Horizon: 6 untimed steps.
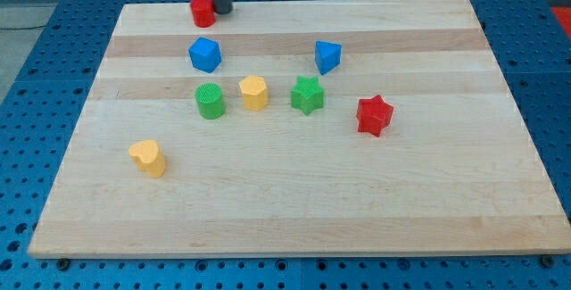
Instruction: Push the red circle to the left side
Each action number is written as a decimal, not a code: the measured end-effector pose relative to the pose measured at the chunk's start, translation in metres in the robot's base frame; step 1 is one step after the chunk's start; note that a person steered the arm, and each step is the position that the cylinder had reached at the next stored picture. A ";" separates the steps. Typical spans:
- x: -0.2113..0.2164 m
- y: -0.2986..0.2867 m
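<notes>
The red circle point(202, 11) is a short red cylinder at the top edge of the wooden board point(294, 210), left of centre. My tip point(220, 10) stands just to its right, touching or nearly touching it. The rod rises out of the view's top.
A blue cube point(205, 54) lies below the red circle. A blue wedge-like block point(327, 56) is to its right. In a row below lie a green cylinder point(211, 101), a yellow hexagon point(253, 93), a green star point(307, 95) and a red star point(375, 116). A yellow heart point(148, 158) lies lower left.
</notes>
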<state>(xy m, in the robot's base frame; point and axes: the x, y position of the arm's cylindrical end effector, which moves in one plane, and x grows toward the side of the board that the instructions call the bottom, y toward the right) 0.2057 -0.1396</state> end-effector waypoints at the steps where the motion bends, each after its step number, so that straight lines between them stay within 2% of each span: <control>1: 0.006 -0.015; 2: 0.033 0.002; 3: 0.037 -0.010; 4: 0.025 -0.044; 6: 0.017 -0.067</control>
